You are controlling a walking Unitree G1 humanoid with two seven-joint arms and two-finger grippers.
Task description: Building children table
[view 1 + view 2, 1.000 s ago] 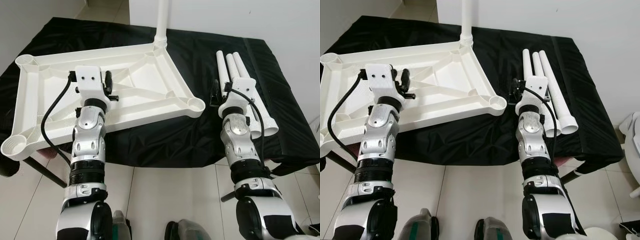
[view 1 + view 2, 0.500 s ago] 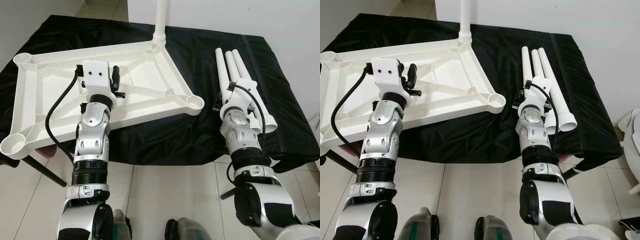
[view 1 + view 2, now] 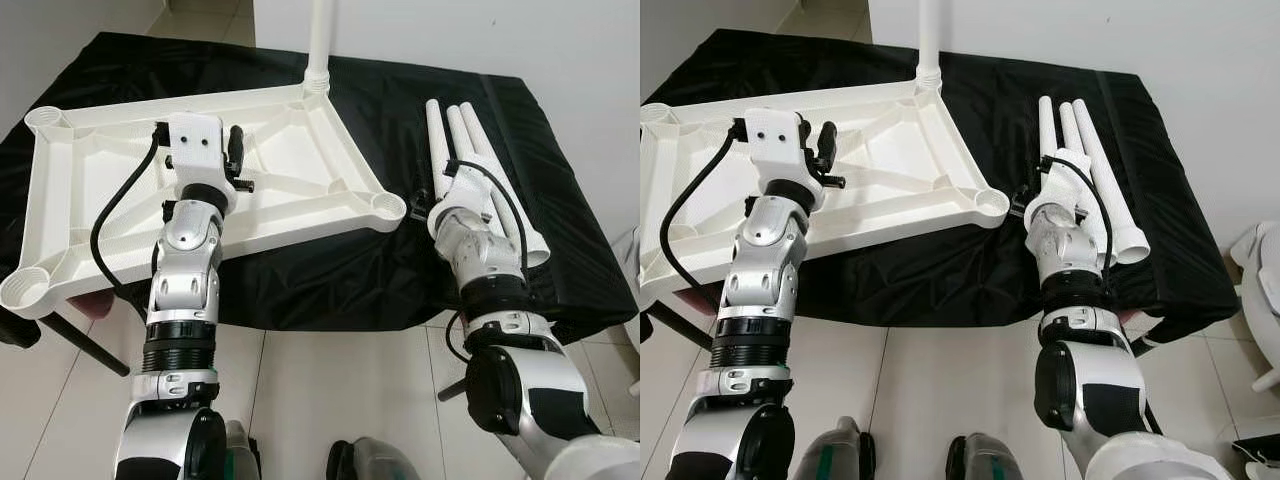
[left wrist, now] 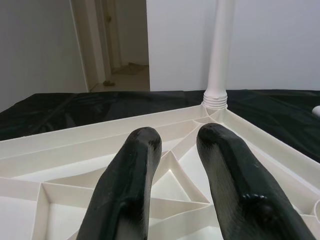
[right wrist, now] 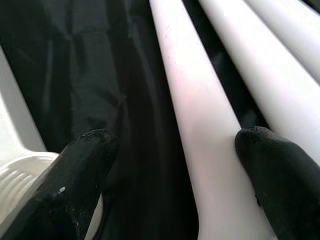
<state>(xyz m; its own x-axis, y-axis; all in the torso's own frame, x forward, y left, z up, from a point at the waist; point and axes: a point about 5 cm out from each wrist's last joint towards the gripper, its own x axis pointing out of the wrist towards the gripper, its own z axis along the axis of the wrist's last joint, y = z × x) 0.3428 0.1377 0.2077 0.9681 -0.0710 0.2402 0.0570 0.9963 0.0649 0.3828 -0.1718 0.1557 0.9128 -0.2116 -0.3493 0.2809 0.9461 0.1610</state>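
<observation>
A white children's tabletop (image 3: 120,170) lies upside down, ribs up, on a black cloth. One white leg (image 3: 319,40) stands upright in its far corner socket. Three loose white legs (image 3: 462,135) lie side by side to the right. My left gripper (image 4: 180,137) hovers over the ribbed underside, open by a narrow gap with nothing in it. My right gripper (image 5: 185,165) is open wide, low over the cloth, straddling the near end of the leftmost loose leg (image 5: 197,120). One fingertip (image 5: 85,155) is next to the tabletop's near right corner socket (image 3: 388,206).
The black-covered table (image 3: 360,270) ends just before my arms, with tiled floor (image 3: 330,390) below. White walls stand behind and to the right. The tabletop overhangs the table's left front corner (image 3: 25,290). A white object (image 3: 1262,270) sits on the floor at the far right.
My right wrist has twisted and leaned left, bringing its fingers down around the leftmost loose leg. My left gripper has drifted slightly right and farther over the tabletop.
</observation>
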